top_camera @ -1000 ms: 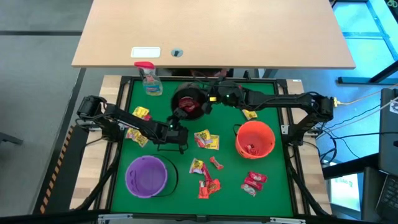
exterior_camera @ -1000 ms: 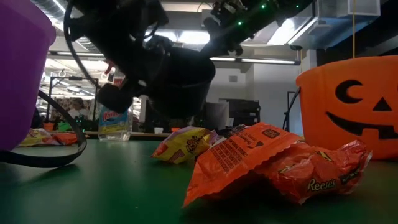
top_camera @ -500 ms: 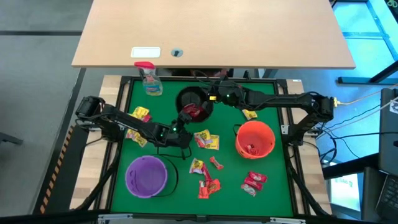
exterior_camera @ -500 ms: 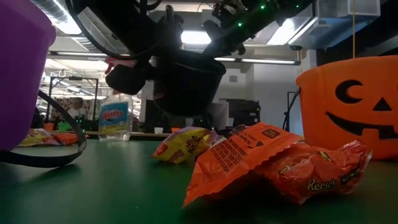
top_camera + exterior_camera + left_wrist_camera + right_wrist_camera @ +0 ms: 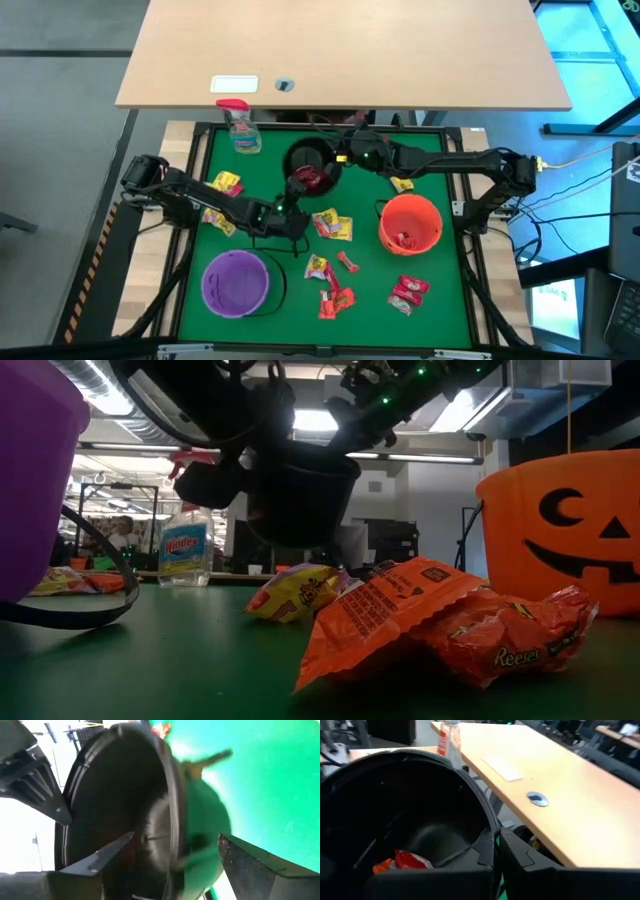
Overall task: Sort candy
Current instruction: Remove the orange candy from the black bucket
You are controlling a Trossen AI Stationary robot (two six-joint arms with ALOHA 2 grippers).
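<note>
The right gripper [image 5: 338,160] is clamped on the rim of the black bucket [image 5: 309,165], where a red candy packet [image 5: 402,861] lies. The left gripper [image 5: 296,188], fingers spread and empty, is beside that bucket. Other candy [image 5: 331,226] is scattered on the green tabletop [image 5: 440,300].

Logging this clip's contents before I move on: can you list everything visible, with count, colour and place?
black bucket: one, far middle of the mat, lifted off it in the low view, red candy inside
orange bucket: one, pumpkin face, right side, candy inside
purple bucket: one, near left
candy: many red, yellow and orange packets, scattered mid-mat, near right and by the left edge
spray bottle: one, clear with red top, far left corner
wooden table: one, beyond the mat
left end effector: open, at the black bucket's near rim
right end effector: shut on the black bucket's rim
</note>
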